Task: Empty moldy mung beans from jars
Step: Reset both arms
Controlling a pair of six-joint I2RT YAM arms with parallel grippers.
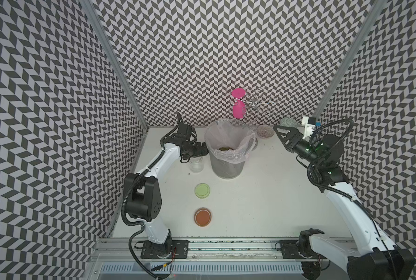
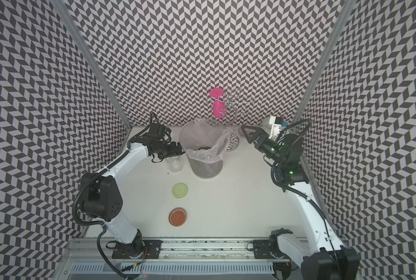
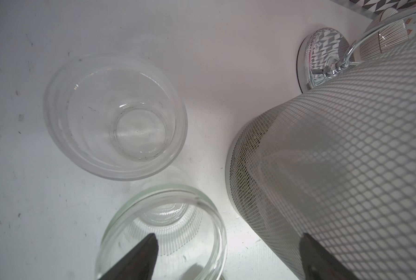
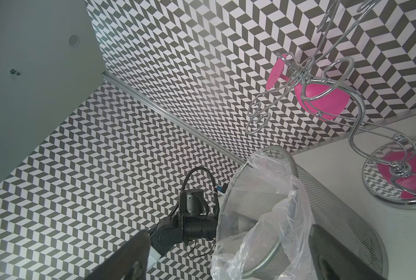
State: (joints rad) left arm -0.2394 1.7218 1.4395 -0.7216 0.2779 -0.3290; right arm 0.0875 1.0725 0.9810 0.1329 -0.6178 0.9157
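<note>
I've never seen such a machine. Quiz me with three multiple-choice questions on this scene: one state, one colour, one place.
1. The plain jar and the ribbed jar are: A. full and lidded; B. empty and open; C. tipped over.
2. The lid nearer the bin is: A. pale green; B. orange-brown; C. pink.
3. The mung beans lie: A. in the jars; B. on the lid; C. in the bin.
Answers: 1 B, both stand upright, clear and lidless; 2 A, its top is pale green; 3 C, a brownish heap sits inside it.
</note>
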